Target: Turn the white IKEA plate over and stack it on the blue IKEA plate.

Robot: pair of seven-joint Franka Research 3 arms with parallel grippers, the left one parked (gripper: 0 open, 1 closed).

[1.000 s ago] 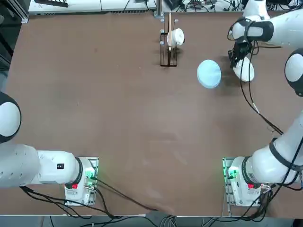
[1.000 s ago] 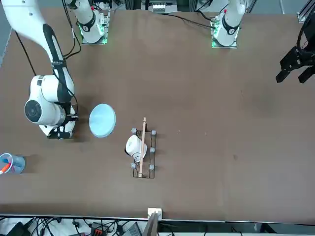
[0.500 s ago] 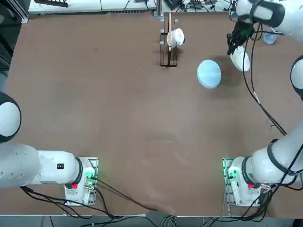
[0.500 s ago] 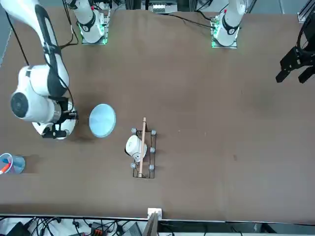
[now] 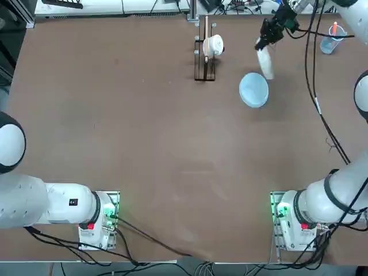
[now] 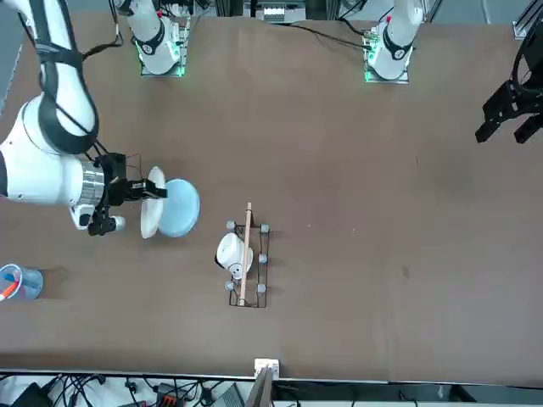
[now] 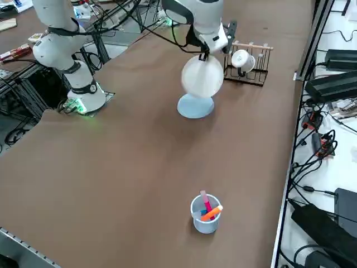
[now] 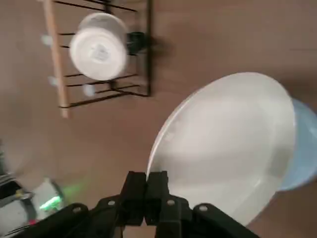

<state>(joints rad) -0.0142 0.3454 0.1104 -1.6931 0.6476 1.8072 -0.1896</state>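
The white IKEA plate hangs on edge above the table, held by its rim in my right gripper, which is shut on it. In the right side view the white plate stands nearly upright just over the blue IKEA plate. The blue plate lies flat on the table at the far right. From the front, the white plate overlaps the blue plate's edge. In the wrist view my gripper pinches the white plate's rim, with the blue plate peeking out behind it.
A wire and wood rack holding a small white cup stands just left of the plates. A clear blue tumbler with pens sits near the far right corner. The parked left arm's gripper hovers far away.
My right gripper lifted the white plate from the table right of the blue plate. It carried the plate left toward the blue plate and tipped it up on edge.
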